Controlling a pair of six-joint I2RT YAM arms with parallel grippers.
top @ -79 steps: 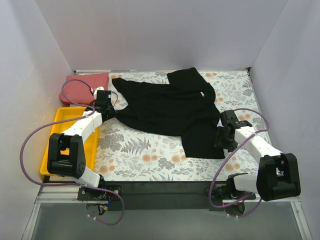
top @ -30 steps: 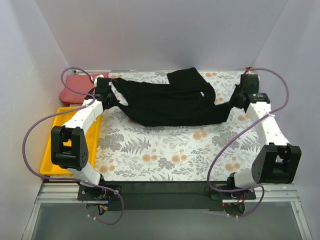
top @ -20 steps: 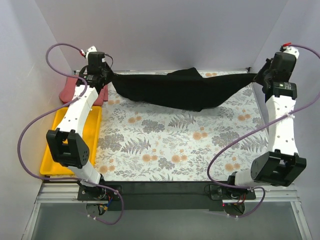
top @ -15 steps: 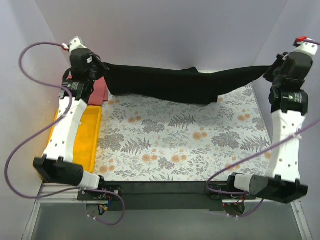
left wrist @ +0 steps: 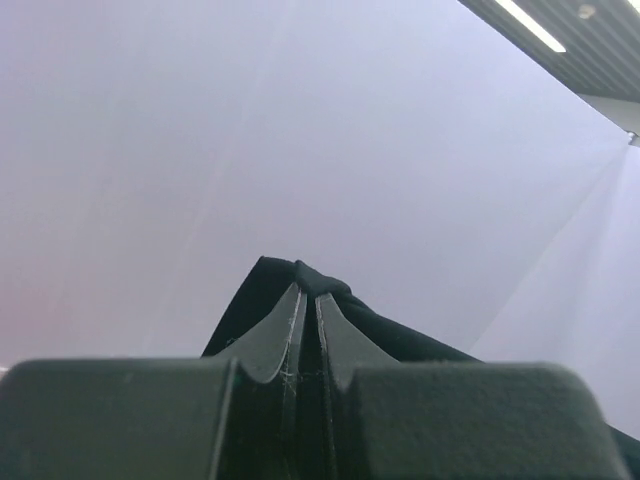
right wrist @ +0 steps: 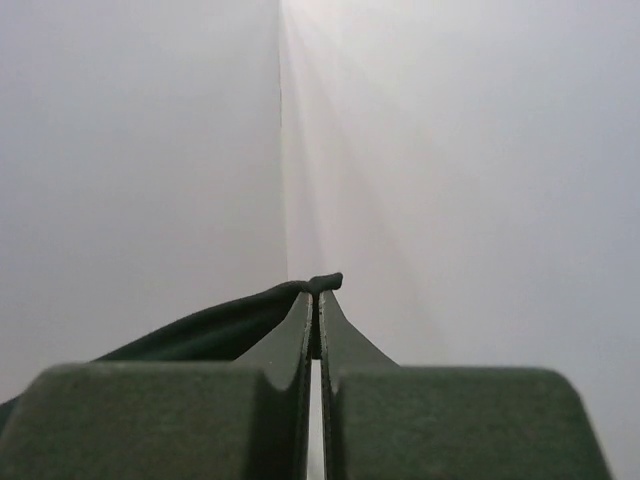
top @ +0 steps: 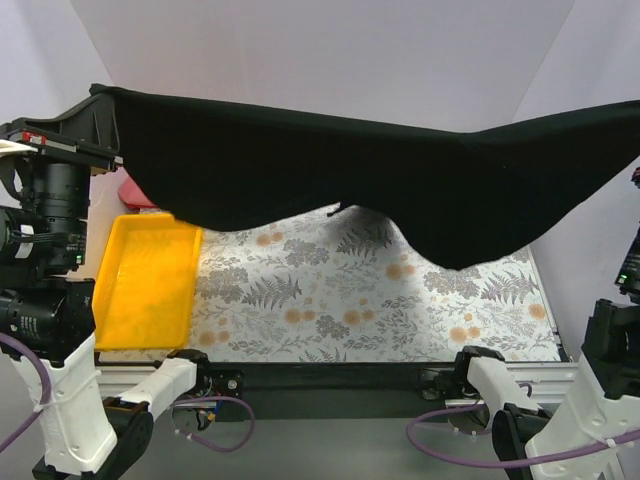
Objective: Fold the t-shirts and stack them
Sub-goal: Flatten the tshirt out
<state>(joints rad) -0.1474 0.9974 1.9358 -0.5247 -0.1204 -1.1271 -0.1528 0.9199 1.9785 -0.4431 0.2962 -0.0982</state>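
Observation:
The black t-shirt [top: 380, 170] hangs stretched wide in the air, high above the table, held by a corner at each end. Its lower edge sags toward the right of middle. In the left wrist view my left gripper [left wrist: 308, 292] is shut on a bunched fold of the black t-shirt [left wrist: 410, 338]. The right wrist view shows my right gripper [right wrist: 316, 290] shut on another pinch of the black t-shirt [right wrist: 200, 335]. Only a sliver of the coral-red t-shirt [top: 133, 193] shows at the back left, below the black cloth.
A yellow tray [top: 150, 285] lies along the table's left side. The floral cloth [top: 350, 300] covers the table under the hanging shirt. White walls stand close on the left, back and right. Both arms reach up tall at the view's side edges.
Both arms have lifted the black t-shirt from the table's back edge high into the air, spreading it taut. The left gripper has stayed shut on it, and the right has closed on it.

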